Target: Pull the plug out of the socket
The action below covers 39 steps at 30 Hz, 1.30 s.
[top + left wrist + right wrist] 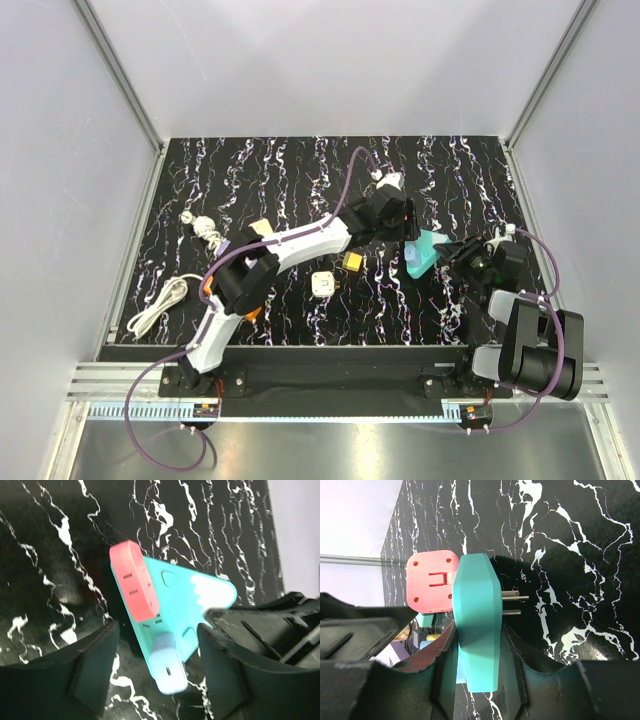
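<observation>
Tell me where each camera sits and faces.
Top external: above and behind the robot, facing down on the black marbled table; the left arm and right arm show.
Left wrist: on the left arm, facing down through the open left hand at the small white plug in the teal plastic socket block.
Right wrist: on the right arm, facing along the right hand, shut on that block.
Shared: both wrist views show the block's pink part.

Marble tbl (300, 170): cable (160, 305), wht adapter (323, 285)
</observation>
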Available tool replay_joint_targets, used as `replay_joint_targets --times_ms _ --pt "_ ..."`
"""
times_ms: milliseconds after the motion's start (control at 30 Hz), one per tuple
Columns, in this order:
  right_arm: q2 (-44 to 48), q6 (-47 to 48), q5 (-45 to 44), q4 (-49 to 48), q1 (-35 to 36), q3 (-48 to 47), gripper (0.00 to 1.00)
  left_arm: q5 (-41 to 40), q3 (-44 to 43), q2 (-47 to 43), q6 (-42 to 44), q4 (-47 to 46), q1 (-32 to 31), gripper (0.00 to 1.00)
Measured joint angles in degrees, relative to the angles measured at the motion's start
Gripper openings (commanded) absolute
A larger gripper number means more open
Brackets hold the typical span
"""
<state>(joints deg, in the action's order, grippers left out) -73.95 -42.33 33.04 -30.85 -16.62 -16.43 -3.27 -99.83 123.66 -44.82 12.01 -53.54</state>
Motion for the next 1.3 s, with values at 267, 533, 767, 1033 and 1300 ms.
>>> replay_joint_targets --times_ms 267,533,767,1033,1300 --pt "0.0 0.0 0.0 0.0 0.0 0.0 0.0 -0.2 -3.7 4.5 2.2 2.7 0.2 0.56" --pt "-0.7 -0.1 1.2 -0.1 0.1 0.0 0.13 1.2 -7.2 7.8 2.7 1.5 0.6 0.01" --pt "-5.0 -0.6 3.5 -3.5 0.1 0.0 0.4 1.8 -3.9 7.3 1.9 -2.3 1.0 0.0" --pt "-5.7 -0.8 3.5 -4.0 0.2 0.0 0.36 4.0 -0.4 6.3 -0.3 -6.8 1.2 0.0" --pt "-7.8 -1.2 2.7 -4.4 1.2 -1.1 0.0 3.7 1.1 5.7 -0.7 -8.4 1.6 0.0"
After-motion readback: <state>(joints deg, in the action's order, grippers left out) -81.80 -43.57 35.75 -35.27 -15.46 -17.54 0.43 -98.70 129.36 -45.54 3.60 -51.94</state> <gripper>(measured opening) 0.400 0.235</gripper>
